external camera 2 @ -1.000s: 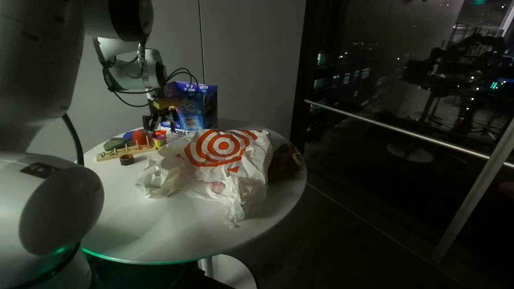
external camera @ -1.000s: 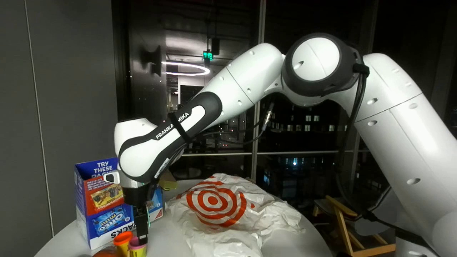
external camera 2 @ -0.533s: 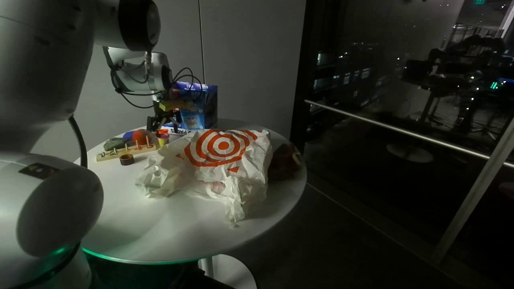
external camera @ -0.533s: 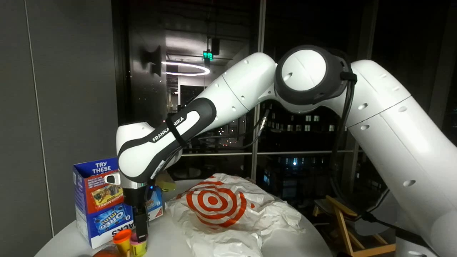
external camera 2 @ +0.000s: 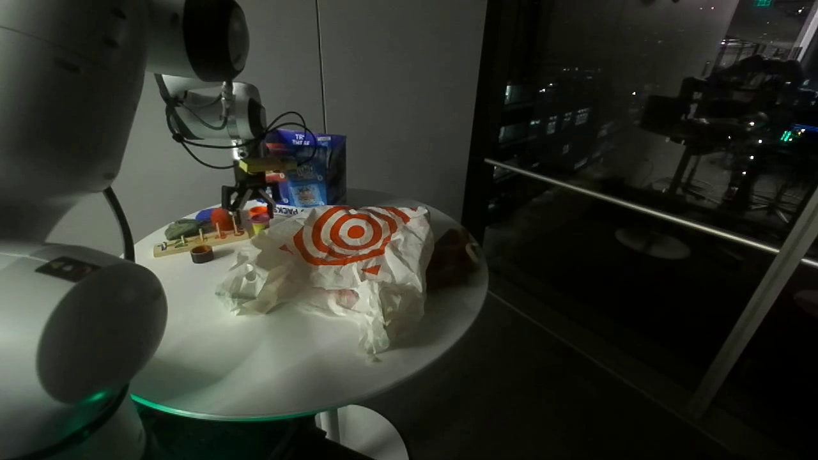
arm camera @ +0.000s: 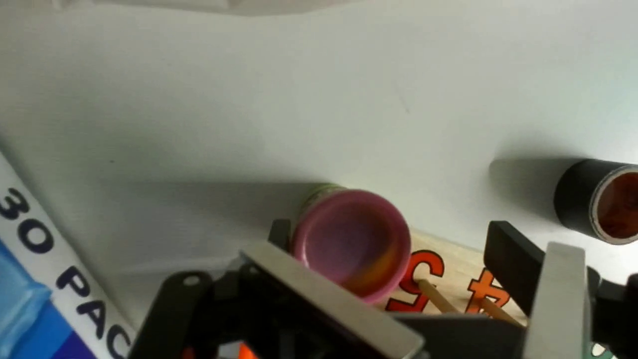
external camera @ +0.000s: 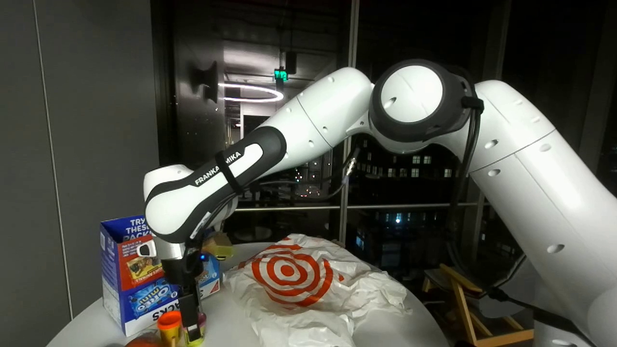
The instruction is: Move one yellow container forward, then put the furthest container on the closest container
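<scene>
A yellow container with a pink rim [arm camera: 351, 242] stands on the table in the wrist view. It also shows in both exterior views [external camera: 201, 324] [external camera 2: 259, 223]. A yellow container with an orange rim [external camera: 169, 330] stands close beside it, also in an exterior view [external camera 2: 258, 211]; only an orange sliver [arm camera: 245, 352] shows in the wrist view. My gripper [arm camera: 394, 242] is open and low over the pink-rimmed container. One fingertip is by its left side; the other is well to its right, with a gap. In an exterior view, a finger [external camera: 193, 318] partly hides it.
A wooden pegboard with numbers [external camera 2: 201, 243] lies beside the containers, with a red ball [external camera 2: 222, 219] behind it. A dark round cup [external camera 2: 202, 254] stands in front. A blue snack box [external camera: 144, 279] stands behind, and a crumpled white bag [external camera 2: 358, 281] covers the table's middle.
My arm has come down, then the wrist has swung and tilted, with the fingers staying apart. Both containers have shifted slightly to the right in both exterior views.
</scene>
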`<action>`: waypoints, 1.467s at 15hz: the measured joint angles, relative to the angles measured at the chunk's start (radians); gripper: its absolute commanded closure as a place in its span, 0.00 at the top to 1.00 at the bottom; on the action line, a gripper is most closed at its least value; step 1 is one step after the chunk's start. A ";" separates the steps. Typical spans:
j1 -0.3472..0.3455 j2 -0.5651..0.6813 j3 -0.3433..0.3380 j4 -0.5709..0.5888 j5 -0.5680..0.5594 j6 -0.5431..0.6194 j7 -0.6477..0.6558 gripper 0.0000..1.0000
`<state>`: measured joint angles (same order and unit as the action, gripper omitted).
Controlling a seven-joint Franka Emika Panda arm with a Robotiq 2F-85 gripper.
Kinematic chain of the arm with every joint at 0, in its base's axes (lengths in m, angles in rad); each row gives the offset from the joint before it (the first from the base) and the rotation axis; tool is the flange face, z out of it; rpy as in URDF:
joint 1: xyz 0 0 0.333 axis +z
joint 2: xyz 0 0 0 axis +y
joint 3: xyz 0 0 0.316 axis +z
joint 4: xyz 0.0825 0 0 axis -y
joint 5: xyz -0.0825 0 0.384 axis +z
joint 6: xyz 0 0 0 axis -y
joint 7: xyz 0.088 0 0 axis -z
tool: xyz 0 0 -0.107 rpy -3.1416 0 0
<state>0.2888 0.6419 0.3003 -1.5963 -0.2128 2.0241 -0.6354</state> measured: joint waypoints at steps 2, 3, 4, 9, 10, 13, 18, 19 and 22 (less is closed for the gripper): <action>0.001 0.007 -0.004 0.000 0.000 -0.017 0.023 0.99; 0.001 0.012 -0.008 0.000 0.000 -0.016 0.026 0.88; -0.001 0.018 -0.012 0.000 0.000 -0.010 0.026 0.74; -0.009 0.032 -0.026 -0.004 -0.013 0.037 0.021 0.39; -0.010 0.032 -0.026 -0.005 -0.013 0.040 0.021 0.30; -0.010 0.032 -0.025 -0.008 -0.011 0.040 0.025 0.23; -0.010 0.028 -0.028 -0.008 -0.011 0.042 0.083 0.22; -0.010 0.022 -0.031 -0.011 -0.013 0.042 0.107 0.23; -0.007 -0.026 -0.050 -0.045 -0.031 0.042 0.202 0.23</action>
<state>0.2816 0.6159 0.2507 -1.6409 -0.2441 2.0663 -0.4335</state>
